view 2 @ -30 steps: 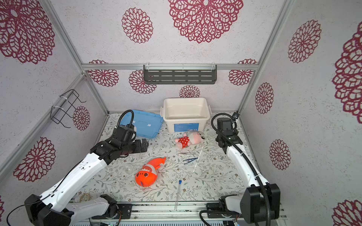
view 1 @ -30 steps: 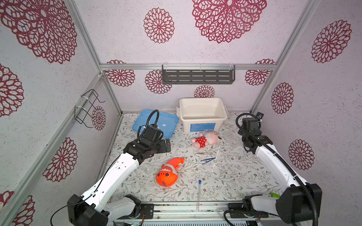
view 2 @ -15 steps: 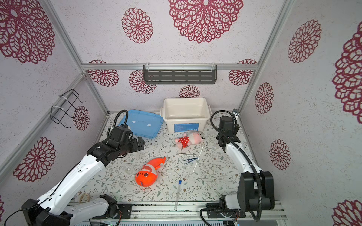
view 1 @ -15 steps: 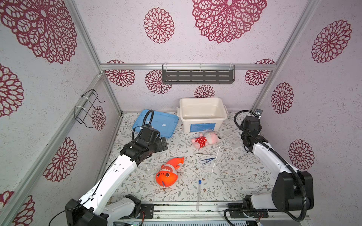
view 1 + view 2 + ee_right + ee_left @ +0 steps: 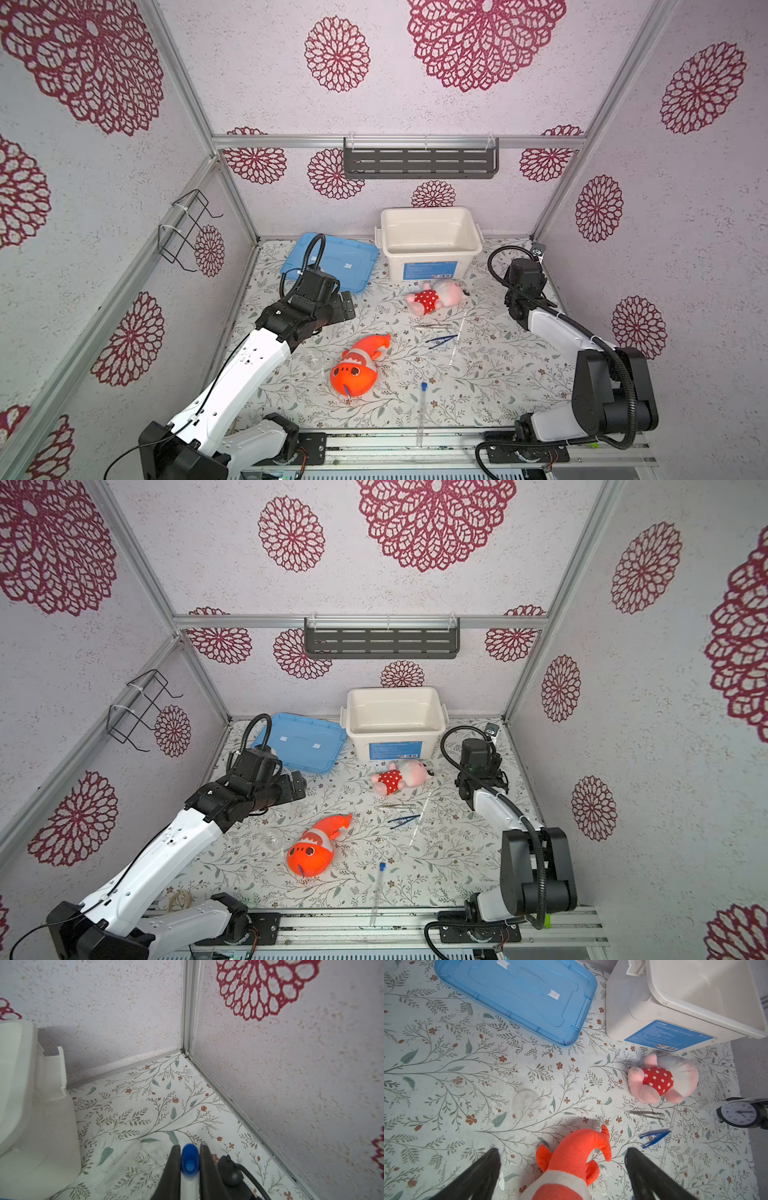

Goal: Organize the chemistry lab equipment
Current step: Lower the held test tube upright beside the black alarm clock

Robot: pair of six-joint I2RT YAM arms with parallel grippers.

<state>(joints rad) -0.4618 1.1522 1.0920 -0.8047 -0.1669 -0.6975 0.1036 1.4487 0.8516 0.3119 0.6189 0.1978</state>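
The white bin (image 5: 430,245) sits at the table's 12 o'clock, with the blue lid (image 5: 345,259) flat at 10. The orange plush fish (image 5: 359,365) lies toward 7, and the pink plush doll (image 5: 434,297) is just off centre toward 1. My left gripper (image 5: 561,1151) hangs spread wide over the fish's tail, grasping nothing. My right gripper (image 5: 190,1148), at 2 o'clock near the corner, is clenched on a blue-capped tube (image 5: 189,1162). A second blue-capped tube (image 5: 422,409) lies at 6 by the front edge. The thin white rod (image 5: 457,340), dark blue tweezers (image 5: 440,340) and slim metal tool (image 5: 432,327) lie together at the doll's 6. The clear round glassware (image 5: 313,360) rests at the fish's 9.
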